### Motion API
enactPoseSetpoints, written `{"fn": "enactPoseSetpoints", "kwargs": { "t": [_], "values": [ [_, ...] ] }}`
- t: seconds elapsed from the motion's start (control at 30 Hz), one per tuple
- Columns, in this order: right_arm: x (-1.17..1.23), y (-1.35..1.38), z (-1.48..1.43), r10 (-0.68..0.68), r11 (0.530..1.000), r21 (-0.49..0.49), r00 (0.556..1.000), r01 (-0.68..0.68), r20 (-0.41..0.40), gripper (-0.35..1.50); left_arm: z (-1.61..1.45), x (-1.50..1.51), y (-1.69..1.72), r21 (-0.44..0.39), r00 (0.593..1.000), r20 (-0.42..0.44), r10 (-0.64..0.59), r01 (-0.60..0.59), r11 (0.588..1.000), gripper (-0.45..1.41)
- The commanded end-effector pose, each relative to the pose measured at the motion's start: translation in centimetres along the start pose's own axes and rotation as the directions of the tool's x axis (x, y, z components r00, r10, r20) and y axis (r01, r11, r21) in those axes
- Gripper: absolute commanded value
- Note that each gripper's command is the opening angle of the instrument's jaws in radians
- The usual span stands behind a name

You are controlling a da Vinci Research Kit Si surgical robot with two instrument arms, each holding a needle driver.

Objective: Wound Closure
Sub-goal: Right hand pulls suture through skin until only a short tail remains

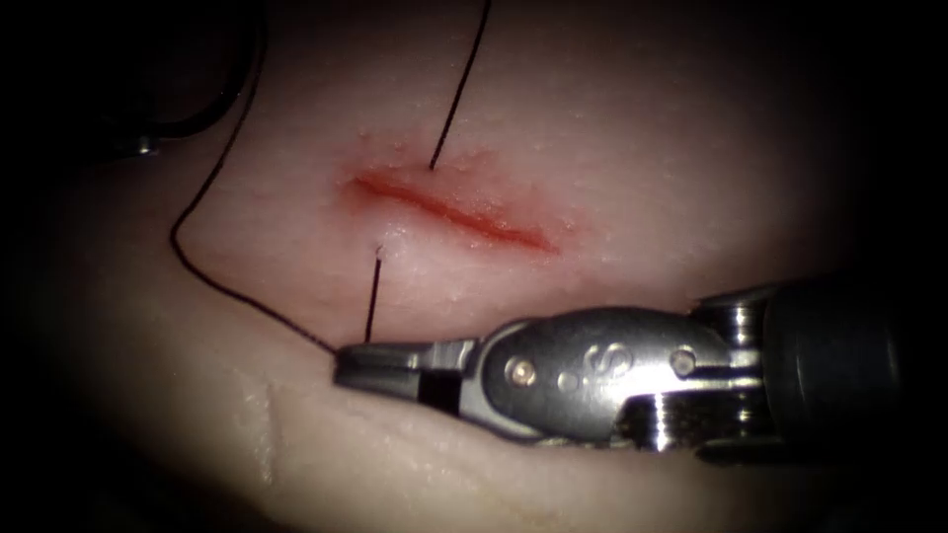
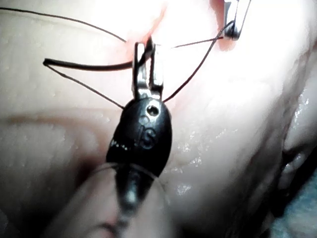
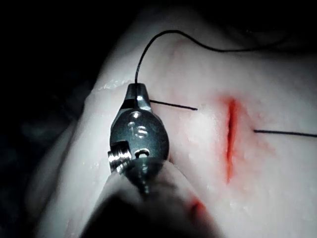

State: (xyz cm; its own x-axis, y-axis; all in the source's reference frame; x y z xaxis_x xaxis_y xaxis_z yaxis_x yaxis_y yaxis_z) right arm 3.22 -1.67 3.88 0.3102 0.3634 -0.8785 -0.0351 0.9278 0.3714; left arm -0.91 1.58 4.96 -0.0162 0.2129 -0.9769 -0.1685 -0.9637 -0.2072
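Note:
The cut point(image 1: 449, 209) runs slantwise across the tissue point(image 1: 612, 158), edged with red fluid. My right tool point(image 1: 360, 363) lies low on the cut's near left side, jaws shut on the thread point(image 1: 372, 296) that rises out of the tissue just beside the cut. From those jaws more thread point(image 1: 188, 262) loops away leftward. A second strand point(image 1: 456, 89) leaves the cut's far edge and runs up. In the left wrist view my left tool point(image 2: 146, 52) is shut on the dark needle point(image 2: 89, 65) near its middle, off the tissue. The right wrist view has the right jaws point(image 3: 136, 91) on the thread point(image 3: 173, 105) beside the cut point(image 3: 230, 134).
The tissue folds down in a pale ridge point(image 1: 267, 424) in front of the right tool. The other arm's jaw tips point(image 2: 232, 27), holding thread, show in the left wrist view. Dark surroundings lie beyond the tissue's left edge.

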Motion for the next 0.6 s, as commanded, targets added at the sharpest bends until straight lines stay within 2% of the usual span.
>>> {"fn": "enactPoseSetpoints", "kwargs": {
  "t": [0.03,0.27,0.33,0.47,0.53,0.57,0.6],
  "values": [
    [0.07,-0.2,0.05,0.003,1.0,0.011,1.0,-0.003,-0.004,-0.35,0.05,-0.09,0.06,-0.003,1.0,0.0,-0.007,0.007,1.0,-0.45],
    [0.33,-0.57,0.07,0.001,0.998,0.058,1.0,0.001,-0.024,-0.35,0.07,-0.13,0.06,-0.001,1.0,0.001,-0.008,0.008,1.0,-0.45],
    [0.49,-0.74,0.08,-0.001,0.997,0.072,0.999,0.003,-0.032,-0.35,0.09,-0.14,0.07,0.001,1.0,0.002,-0.007,0.007,1.0,-0.45],
    [0.58,-0.65,0.03,0.007,0.997,0.072,0.999,-0.004,-0.035,-0.35,0.1,-0.14,0.08,0.0,1.0,0.005,-0.012,0.012,1.0,-0.45],
    [0.61,-0.51,-0.01,0.019,0.999,0.04,0.999,-0.018,-0.029,0.59,0.11,-0.15,0.09,-0.003,1.0,0.01,-0.01,0.01,1.0,-0.45],
    [0.61,-0.47,-0.02,0.024,0.999,0.027,0.999,-0.023,-0.03,0.91,0.1,-0.16,0.1,-0.003,1.0,0.01,-0.009,0.01,1.0,-0.45],
    [0.61,-0.42,-0.03,0.027,0.999,0.02,0.999,-0.026,-0.031,1.11,0.11,-0.16,0.1,-0.005,1.0,0.012,-0.009,0.009,1.0,-0.45]
  ]
}}
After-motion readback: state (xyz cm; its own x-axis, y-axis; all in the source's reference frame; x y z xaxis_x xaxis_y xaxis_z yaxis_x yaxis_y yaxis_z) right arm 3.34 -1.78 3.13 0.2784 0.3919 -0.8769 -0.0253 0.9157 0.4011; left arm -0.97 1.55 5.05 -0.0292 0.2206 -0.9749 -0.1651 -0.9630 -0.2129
